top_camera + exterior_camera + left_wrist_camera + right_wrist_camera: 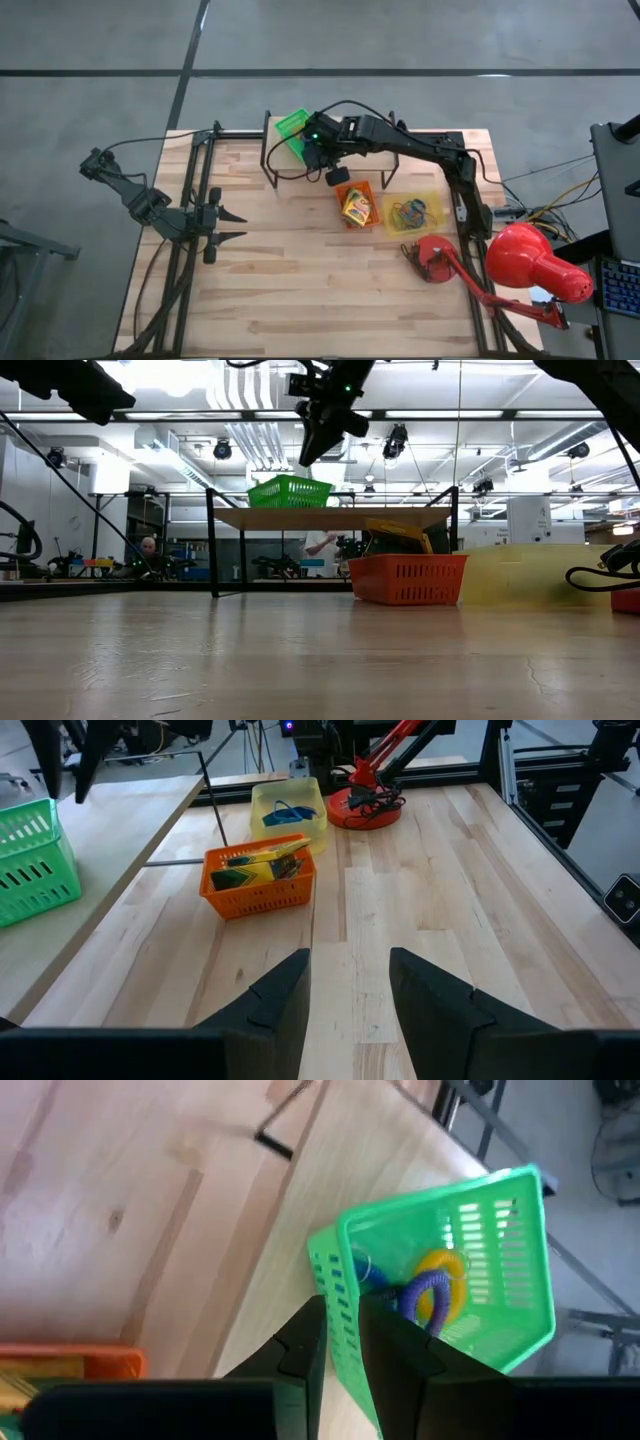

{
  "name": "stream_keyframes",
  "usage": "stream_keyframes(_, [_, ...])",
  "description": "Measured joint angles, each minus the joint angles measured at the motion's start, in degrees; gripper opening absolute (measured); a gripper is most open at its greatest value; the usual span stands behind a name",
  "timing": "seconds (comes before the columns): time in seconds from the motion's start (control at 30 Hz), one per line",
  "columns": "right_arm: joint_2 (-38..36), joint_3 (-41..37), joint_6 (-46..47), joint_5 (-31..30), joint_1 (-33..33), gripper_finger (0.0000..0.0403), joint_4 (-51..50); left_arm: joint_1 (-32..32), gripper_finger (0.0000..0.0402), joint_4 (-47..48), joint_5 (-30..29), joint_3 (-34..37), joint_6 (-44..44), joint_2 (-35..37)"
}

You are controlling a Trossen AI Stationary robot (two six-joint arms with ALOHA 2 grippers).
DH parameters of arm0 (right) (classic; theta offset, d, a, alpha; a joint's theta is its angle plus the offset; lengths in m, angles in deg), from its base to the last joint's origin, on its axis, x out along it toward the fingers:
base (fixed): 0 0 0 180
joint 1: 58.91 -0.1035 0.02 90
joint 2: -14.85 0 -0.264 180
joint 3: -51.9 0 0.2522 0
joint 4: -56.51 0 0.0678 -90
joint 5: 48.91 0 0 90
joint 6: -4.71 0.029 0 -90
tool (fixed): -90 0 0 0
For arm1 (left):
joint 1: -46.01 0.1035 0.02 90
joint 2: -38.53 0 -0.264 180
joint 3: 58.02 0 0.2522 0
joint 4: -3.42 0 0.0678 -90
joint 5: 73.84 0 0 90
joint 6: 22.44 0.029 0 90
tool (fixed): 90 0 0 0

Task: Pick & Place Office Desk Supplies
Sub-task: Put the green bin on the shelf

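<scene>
R gripper is held above the near wall of the green tray on the raised shelf; fingers are narrow, the tray's wall seen between them. Purple and yellow bands lie inside the green tray. Boxes are stacked in the orange tray, more bands in the yellow tray. L gripper is parked at the table's left side, fingers moderately apart, empty.

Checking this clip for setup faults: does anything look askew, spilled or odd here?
Nothing is spilled. The green plastic basket sits upright on the raised wooden shelf with rubber-band loops inside; printed cardboard boxes stay in the orange tray. The right gripper hangs by the basket's rim.
</scene>
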Motion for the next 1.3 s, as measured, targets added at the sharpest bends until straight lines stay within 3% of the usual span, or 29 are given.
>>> stream_keyframes(0.2, [-0.01, 0.57, 3.35, 1.21, 0.54, 0.0093, 1.45, -0.01, 0.0141, 0.0, 0.0, 0.0, 0.01, 0.02])
stream_keyframes(0.37, [-0.01, 0.55, -1.0, 1.72, 1.4, 0.0137, 1.23, -0.01, 0.0141, 0.0, 0.0, 0.0, 0.01, 0.0])
stream_keyframes(0.53, [-0.01, 0.49, -2.77, 3.2, 1.89, 0.0155, 1.03, 0.0, 0.0141, 0.0, 0.01, 0.0, 0.02, 0.0])
stream_keyframes(1.3, [-0.1, -4.98, -2.8, 4.77, 3.32, 0.0116, 3.92, 0.0, 0.0141, 0.0, -0.01, 0.0, 0.02, 0.0])
